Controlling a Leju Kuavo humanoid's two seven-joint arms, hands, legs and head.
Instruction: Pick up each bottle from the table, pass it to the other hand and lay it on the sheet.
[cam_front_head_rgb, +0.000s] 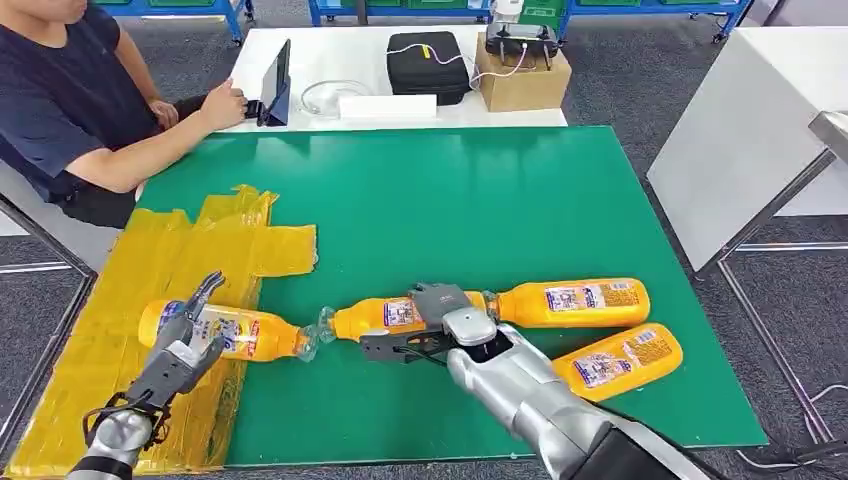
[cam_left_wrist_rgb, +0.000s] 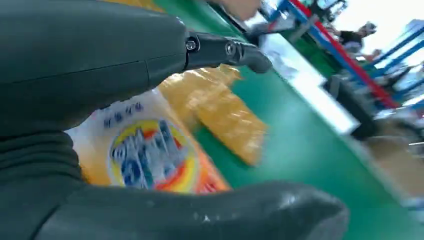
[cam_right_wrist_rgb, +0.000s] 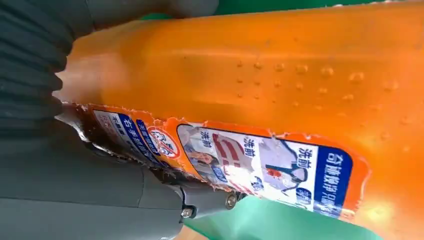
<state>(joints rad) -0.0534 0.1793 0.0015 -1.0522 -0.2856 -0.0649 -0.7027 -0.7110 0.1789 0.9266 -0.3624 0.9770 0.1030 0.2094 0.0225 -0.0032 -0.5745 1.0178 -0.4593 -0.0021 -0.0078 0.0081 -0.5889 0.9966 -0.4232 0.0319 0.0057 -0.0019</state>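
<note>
We see four orange plastic bottles lying on their sides, each smooth and glossy with a printed label. The first bottle (cam_front_head_rgb: 225, 332) rests across the edge of the crinkled yellow sheet (cam_front_head_rgb: 120, 300), which is taped down in overlapping strips on the matte green table (cam_front_head_rgb: 450, 200). Its clear cap end points toward the second bottle (cam_front_head_rgb: 385, 317), their necks nearly meeting on the bare green.

Our left hand (cam_front_head_rgb: 180, 350) hovers over the first bottle with fingers spread apart and holding nothing — in the left wrist view the thick grey thumb (cam_left_wrist_rgb: 200, 220) and a dark finger bracket the label without closing.

Our right hand (cam_front_head_rgb: 440, 325) lies over the second bottle's body, fingers wrapped around it; up close, the label (cam_right_wrist_rgb: 225, 160) has a torn, ragged edge and rows of small raised bumps dot the orange surface.

The third bottle (cam_front_head_rgb: 575, 302) lies just beyond the right hand, end to end with the second, and the fourth bottle (cam_front_head_rgb: 620, 360) lies tilted beside the silver forearm.

A person (cam_front_head_rgb: 70, 100) sits at the far left corner.
</note>
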